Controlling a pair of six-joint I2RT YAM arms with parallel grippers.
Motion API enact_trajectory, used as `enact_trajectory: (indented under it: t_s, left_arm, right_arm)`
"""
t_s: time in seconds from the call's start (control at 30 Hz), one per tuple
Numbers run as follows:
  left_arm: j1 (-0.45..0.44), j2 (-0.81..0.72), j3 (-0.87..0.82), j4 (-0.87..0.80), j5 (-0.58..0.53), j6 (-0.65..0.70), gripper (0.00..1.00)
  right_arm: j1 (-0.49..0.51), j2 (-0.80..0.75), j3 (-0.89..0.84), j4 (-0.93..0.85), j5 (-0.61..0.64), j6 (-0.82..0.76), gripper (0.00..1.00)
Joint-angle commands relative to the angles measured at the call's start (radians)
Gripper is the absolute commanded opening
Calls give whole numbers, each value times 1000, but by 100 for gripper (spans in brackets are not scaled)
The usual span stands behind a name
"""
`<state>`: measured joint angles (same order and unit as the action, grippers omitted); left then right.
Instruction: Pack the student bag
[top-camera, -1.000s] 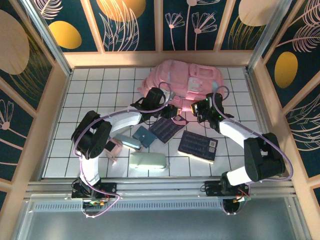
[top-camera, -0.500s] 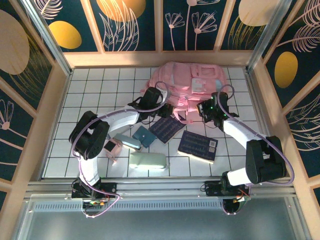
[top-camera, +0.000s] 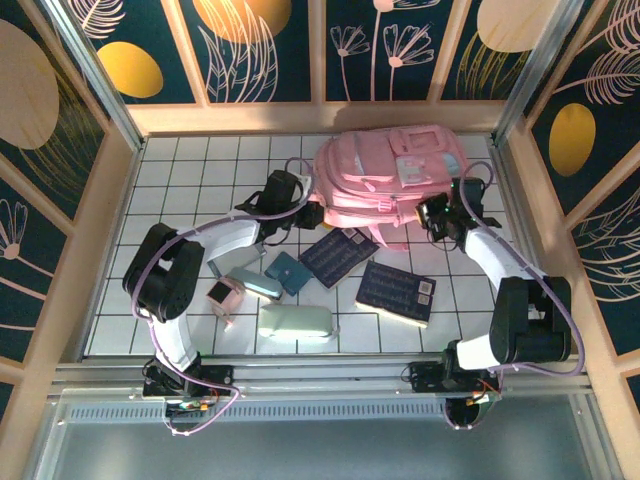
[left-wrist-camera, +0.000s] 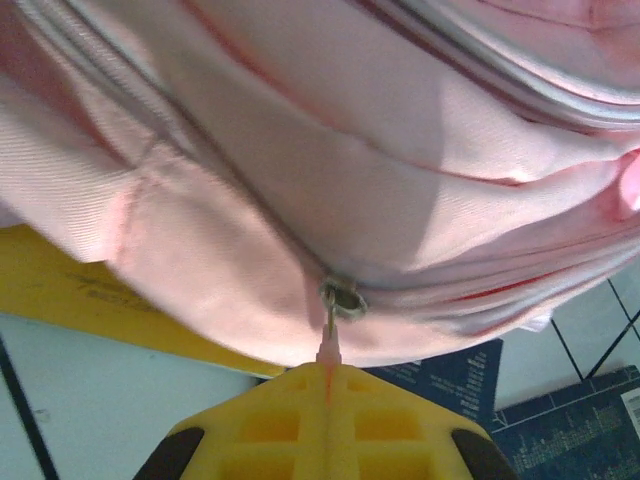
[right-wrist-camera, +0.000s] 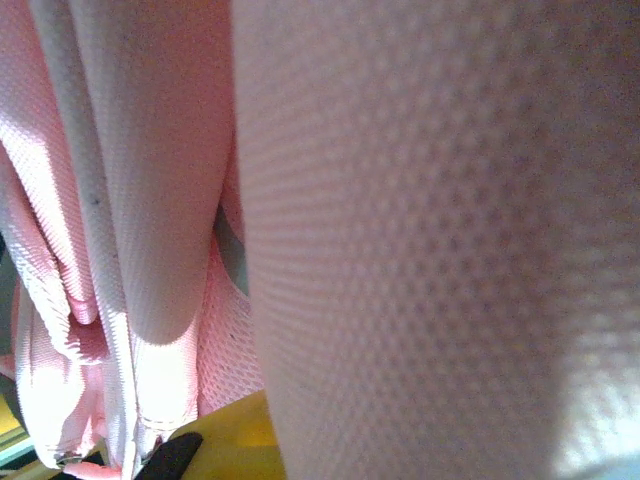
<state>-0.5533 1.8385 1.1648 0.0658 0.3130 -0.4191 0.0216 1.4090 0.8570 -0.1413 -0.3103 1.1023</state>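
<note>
**Bag braced at both lower corners, zip in hand**

The white tiled table (top-camera: 190, 190) carries everything. The student bag (top-camera: 385, 170) takes up its far middle and right, front pockets turned up to the overhead camera and its lower edge facing the arms. That looks like a pose chosen so the zip line is reachable from the near side.

The two arms reach in from either side. The right gripper (top-camera: 437, 215) sits at the bag's lower right corner. In its wrist view pink mesh and a padded strap crowd the lens above a yellow finger (right-wrist-camera: 230, 440). Its jaws are closed, though what lies between them is hidden; it probably acts as an anchor so the soft bag does not slide when the zip is pulled. The left gripper (top-camera: 305, 210) is at the lower left corner.

The things to pack lie loose between the arms, near the bag's mouth: a large dark blue notebook (top-camera: 395, 290), a pale green pencil case (top-camera: 295, 322), a smaller dark notebook (top-camera: 338, 255) touching the bag's edge, and a teal wallet (top-camera: 287, 272).

Smallest of all is the zip pull (left-wrist-camera: 329, 350), a thin pink tab hanging from its metal slider. The left jaws are closed on it, so the zip can be drawn along the seam.
</note>
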Motion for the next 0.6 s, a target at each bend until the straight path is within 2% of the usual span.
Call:
enact_trajectory:
  t_s: [0.0,0.17,0.23,0.4,0.43,0.47,0.5,0.53,0.57]
  left_arm:
    - [34,-16,15,-51,-36,25,0]
    - [43,10,71,-83,-21,39,0]
    - [43,13,90,-78,18,32,0]
    - [41,21,130,-103,43,36,0]
    - [41,23,135,-115,38,45,0]
    - [39,26,141,-128,35,57,8]
    - [39,32,151,-146,29,71,23]
    - [35,41,166,-171,22,95,34]
    - [31,49,180,-193,11,114,39]
  right_arm:
    - [-52,-13,76,-15,146,-64,0]
    - [-83,13,104,-23,180,-76,0]
    - [-85,38,124,-9,154,-90,18]
    - [-85,78,166,-41,112,-125,40]
    - [-82,66,157,-40,123,-133,40]
    - [-80,49,146,-36,135,-143,40]
    - [-77,33,133,-35,149,-156,41]
    - [-78,22,126,-41,160,-171,45]
    - [-75,13,124,-48,167,-191,52]
